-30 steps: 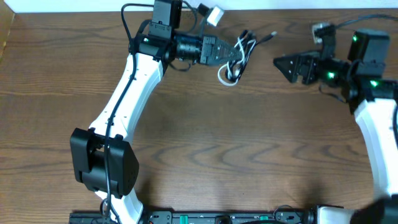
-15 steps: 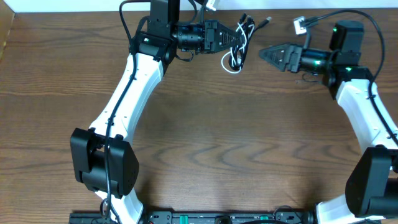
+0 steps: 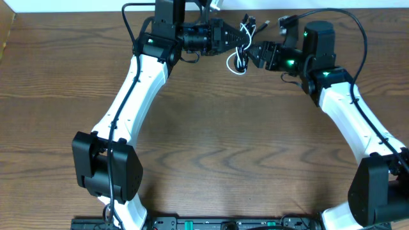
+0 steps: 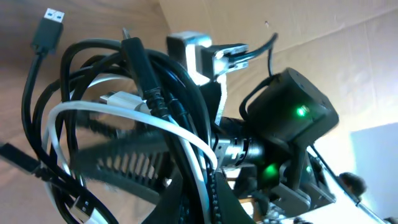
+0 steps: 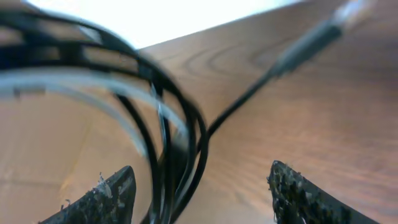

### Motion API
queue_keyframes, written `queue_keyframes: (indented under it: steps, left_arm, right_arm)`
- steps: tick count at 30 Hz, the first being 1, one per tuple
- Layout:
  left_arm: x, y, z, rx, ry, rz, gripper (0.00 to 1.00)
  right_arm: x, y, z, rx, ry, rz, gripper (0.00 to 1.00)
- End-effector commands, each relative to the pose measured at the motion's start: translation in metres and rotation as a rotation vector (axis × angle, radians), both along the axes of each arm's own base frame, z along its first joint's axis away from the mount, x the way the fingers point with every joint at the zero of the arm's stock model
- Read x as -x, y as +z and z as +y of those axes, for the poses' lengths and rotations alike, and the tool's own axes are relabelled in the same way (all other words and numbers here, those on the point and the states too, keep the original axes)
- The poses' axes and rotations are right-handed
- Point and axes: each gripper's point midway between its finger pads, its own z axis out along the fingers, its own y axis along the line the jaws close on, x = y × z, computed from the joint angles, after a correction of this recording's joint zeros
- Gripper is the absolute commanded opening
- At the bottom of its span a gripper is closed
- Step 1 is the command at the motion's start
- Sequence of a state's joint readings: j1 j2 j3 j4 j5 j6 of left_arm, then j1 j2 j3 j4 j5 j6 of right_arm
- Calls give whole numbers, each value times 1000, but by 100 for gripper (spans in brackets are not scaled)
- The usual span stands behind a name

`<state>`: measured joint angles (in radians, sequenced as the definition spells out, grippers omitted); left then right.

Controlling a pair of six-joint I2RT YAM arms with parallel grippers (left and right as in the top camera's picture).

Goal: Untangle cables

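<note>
The left end effector (image 3: 238, 42) is closed on the tangled cables (image 3: 241, 50), holding them above the far edge of the bench (image 3: 211, 140). In the left wrist view the black cable (image 4: 163, 74) runs in several loops through the grip. The white cable (image 4: 124, 111) crosses over those loops, and a black plug (image 4: 50, 22) sticks out at the top left. From overhead, a loop of the white cable hangs below the bundle.

The right end effector (image 3: 257, 52) is just beside the bundle, facing the left one. It is open, with its fingers (image 5: 115, 196) spread wide. In the right wrist view the loops lie between the fingers, nearer the one on the left of the picture. One black strand runs off over the bench towards a blurred plug (image 5: 311, 40).
</note>
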<state>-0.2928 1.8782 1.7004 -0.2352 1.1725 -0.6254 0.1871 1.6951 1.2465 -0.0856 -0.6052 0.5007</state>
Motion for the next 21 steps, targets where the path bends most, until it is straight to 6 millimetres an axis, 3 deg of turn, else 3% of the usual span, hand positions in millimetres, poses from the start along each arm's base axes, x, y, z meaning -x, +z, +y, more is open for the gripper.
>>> queue_keyframes:
  steps: [1, 9, 12, 19, 21]
  left_arm:
    - [6, 8, -2, 34, -18, 96, 7]
    - [18, 14, -3, 71, -64, 228, 7]
    - [22, 16, -3, 83, -84, 274, 8]
    - [33, 22, -3, 109, -150, 285, 7]
    - [34, 25, -3, 117, -163, 264, 7]
  right_arm:
    - [-18, -3, -6, 67, -92, -43, 65]
    - [-25, -9, -3, 41, -99, -39, 60]
    - [-26, -10, -4, 47, -110, -35, 53]
    - [-25, -33, -31, 110, -197, 56, 24]
    - [-22, -35, -36, 91, -180, 84, 1]
